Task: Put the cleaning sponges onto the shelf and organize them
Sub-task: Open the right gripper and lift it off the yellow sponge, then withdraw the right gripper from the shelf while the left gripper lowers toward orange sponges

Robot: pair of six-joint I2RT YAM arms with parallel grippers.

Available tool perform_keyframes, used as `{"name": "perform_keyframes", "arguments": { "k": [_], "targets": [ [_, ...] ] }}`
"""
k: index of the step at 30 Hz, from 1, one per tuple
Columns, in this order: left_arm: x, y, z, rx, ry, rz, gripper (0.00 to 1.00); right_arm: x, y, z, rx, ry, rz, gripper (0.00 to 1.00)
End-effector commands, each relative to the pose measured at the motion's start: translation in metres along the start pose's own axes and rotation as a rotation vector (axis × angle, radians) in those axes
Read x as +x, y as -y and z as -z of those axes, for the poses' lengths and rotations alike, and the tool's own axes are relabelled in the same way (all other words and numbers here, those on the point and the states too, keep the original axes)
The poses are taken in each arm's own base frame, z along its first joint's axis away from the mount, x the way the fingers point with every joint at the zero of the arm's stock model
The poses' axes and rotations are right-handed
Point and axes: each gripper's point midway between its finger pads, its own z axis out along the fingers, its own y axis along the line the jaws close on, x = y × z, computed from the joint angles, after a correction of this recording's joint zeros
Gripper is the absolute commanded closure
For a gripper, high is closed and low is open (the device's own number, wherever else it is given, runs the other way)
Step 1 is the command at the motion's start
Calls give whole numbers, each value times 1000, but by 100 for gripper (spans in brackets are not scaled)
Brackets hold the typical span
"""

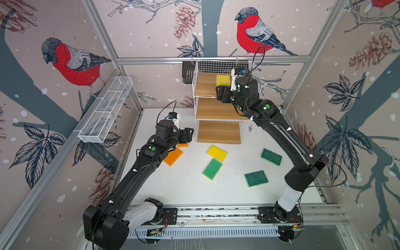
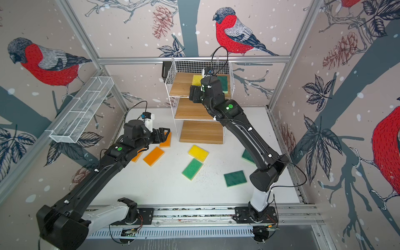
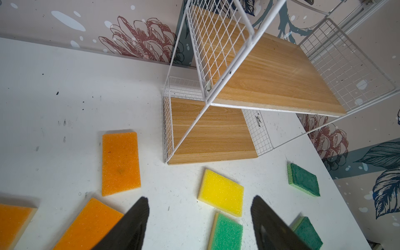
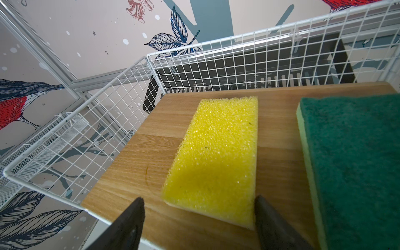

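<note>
Right claw [image 4: 199, 198] sits released at 6 o'clock of yellow sponge [image 4: 216, 155] on shelf [image 4: 134, 151], so back straight out without nudging it.

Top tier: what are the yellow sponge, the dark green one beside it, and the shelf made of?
Yellow rectangular sponge: open-cell foam, glinting pores. Dark green rectangular sponge: matte fibrous scouring layer on pale green foam, seen at its edge. White wire-grid shelf: probably painted metal rods; its boards show wood grain, wood or laminate.

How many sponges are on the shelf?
2, on the top board: a yellow sponge and a dark green sponge beside it. The right arm may hide more.
</note>
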Motion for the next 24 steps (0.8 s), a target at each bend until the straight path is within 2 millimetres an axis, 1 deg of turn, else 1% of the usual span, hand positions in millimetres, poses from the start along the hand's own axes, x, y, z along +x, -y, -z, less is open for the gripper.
{"name": "perform_keyframes", "arguments": {
  "k": [1,7,16,21,24],
  "targets": [
    [-2,3,2,17,9,1,25,6,-1,1,-6,-27,-18,21],
    [-2,2,4,13,10,-1,25,-1,3,11,15,-3,-25,20],
    [-3,1,8,-2,12,-6,25,-18,-6,43,-3,52,-23,18],
    [0,-6,11,-35,13,-6,25,-16,-11,56,-11,60,-9,17],
    [0,-9,14,-56,15,-5,25,-9,-10,62,-10,50,-3,17]
  ]
}}
